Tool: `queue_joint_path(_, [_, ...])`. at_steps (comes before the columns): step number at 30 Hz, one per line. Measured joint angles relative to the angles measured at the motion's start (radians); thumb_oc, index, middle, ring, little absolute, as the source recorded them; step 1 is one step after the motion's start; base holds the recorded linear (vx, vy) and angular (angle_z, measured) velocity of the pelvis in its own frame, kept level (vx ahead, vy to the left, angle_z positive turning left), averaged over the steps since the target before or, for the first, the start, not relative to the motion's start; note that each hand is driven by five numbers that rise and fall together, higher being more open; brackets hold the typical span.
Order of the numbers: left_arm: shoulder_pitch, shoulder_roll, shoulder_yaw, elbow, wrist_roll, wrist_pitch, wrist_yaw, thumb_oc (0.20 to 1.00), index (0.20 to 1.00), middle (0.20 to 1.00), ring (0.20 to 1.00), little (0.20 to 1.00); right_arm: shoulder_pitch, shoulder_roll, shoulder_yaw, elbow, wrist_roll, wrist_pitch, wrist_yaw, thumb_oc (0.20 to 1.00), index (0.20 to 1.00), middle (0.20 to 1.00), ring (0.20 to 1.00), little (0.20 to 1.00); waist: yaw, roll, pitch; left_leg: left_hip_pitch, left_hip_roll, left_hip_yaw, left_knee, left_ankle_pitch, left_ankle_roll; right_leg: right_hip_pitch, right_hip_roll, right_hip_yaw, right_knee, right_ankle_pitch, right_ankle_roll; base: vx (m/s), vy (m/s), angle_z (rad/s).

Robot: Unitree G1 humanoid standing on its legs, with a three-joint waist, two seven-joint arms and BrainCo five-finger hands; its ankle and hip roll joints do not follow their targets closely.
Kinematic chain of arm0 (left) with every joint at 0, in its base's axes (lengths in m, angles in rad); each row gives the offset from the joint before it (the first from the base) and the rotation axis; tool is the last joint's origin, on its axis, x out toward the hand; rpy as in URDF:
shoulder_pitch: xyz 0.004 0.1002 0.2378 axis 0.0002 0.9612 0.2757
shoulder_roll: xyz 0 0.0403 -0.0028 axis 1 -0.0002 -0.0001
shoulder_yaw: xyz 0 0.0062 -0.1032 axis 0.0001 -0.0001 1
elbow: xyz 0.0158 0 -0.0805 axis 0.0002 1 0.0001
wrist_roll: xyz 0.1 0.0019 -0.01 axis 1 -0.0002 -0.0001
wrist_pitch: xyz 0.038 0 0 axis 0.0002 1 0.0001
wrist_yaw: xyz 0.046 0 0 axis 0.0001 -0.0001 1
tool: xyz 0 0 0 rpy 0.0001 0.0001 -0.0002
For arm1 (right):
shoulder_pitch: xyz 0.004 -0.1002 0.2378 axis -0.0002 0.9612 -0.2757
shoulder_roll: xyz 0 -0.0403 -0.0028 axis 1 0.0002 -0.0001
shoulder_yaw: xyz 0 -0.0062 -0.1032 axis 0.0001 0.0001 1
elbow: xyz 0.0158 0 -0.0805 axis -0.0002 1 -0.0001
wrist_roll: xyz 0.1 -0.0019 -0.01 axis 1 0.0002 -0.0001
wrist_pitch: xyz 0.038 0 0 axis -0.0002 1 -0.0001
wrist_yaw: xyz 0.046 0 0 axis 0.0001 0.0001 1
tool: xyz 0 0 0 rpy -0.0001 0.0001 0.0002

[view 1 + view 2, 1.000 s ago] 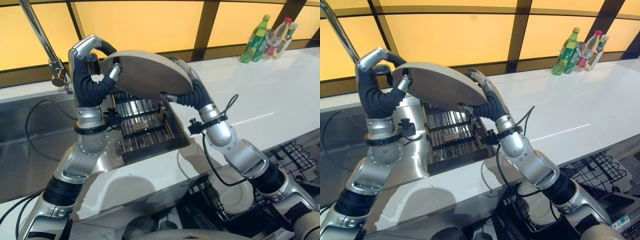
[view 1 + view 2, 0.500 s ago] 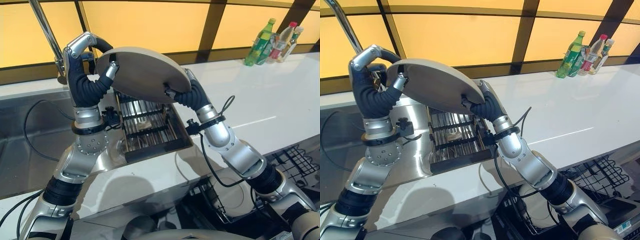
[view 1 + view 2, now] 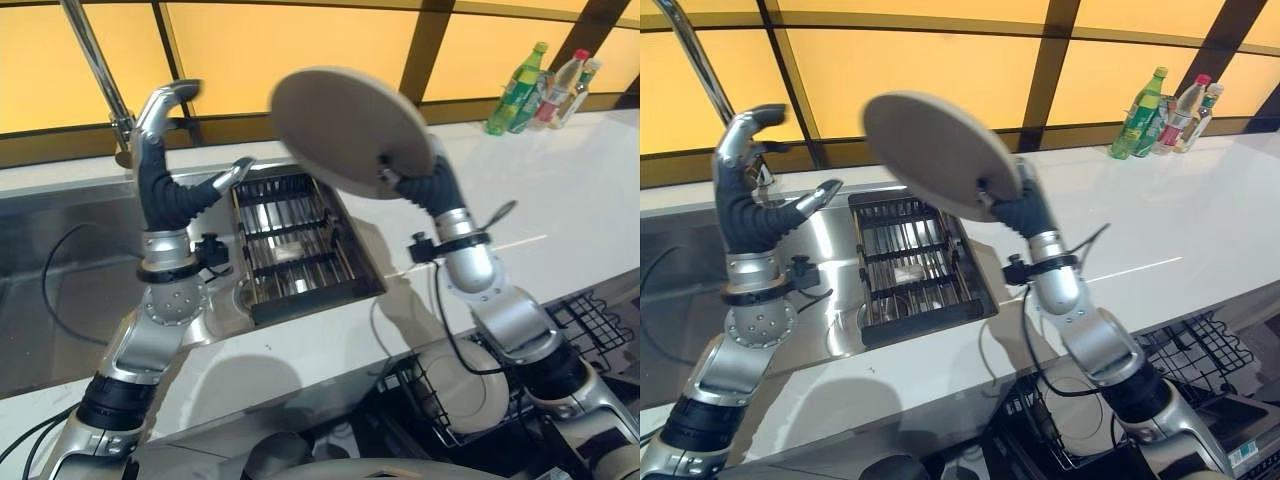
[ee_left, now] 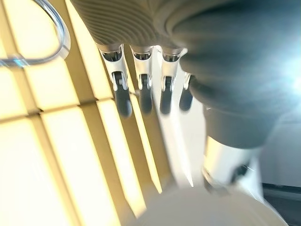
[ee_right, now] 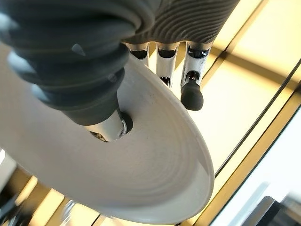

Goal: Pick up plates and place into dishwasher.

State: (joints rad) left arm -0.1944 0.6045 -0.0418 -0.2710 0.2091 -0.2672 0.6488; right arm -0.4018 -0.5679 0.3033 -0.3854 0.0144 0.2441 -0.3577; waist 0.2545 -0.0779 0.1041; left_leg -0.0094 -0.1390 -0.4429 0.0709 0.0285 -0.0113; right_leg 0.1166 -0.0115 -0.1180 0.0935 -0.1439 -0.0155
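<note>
Right wrist view shows our right hand (image 5: 94, 94) pinching the plate (image 5: 141, 179) at its rim — a thin grip that could slip. Upper centre of the left eye view, it tilts above the sink rack (image 3: 295, 245); our left hand (image 3: 165, 160) hangs open, empty.

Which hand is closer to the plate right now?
Right. The right hand grips the plate by its rim, held up above the counter. The left hand is open and apart from it, over the sink.
</note>
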Motion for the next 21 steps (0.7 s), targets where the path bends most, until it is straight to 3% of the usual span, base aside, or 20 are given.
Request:
queue_joint_path(8, [0.044,0.010,0.127,0.025,-0.006,0.018,0.102,1.000,1.000,1.000,1.000,1.000,0.168,-0.061,-0.174,-0.001,-0.003,-0.090,0.000,0.200,0.200,0.200,0.200,0.200,-0.086,0.008,0.004,0.026,0.020,0.062,-0.022,-0.004,0.010,-0.009,-0.002,0.063,0.017,-0.003,0.007,0.01,0.019,-0.24])
queue_joint_path(16, [0.124,0.014,0.161,0.038,-0.006,0.025,0.116,1.000,1.000,1.000,1.000,1.000,0.329,-0.078,-0.354,0.050,-0.003,-0.109,-0.020,0.200,0.200,0.200,0.200,0.200,-0.156,0.017,0.005,0.065,0.032,0.119,-0.046,-0.008,0.018,0.005,0.004,0.115,0.015,0.000,0.003,0.05,0.017,-0.22])
queue_joint_path(21, [0.205,0.016,0.243,0.062,-0.005,0.024,0.115,1.000,1.000,1.000,1.000,1.000,0.454,-0.078,-0.449,0.112,-0.003,-0.107,-0.021,0.200,0.200,0.200,0.200,0.200,-0.189,0.032,0.006,0.089,0.045,0.166,-0.063,-0.012,0.021,0.015,0.006,0.139,0.010,0.001,0.003,0.09,0.004,-0.18])
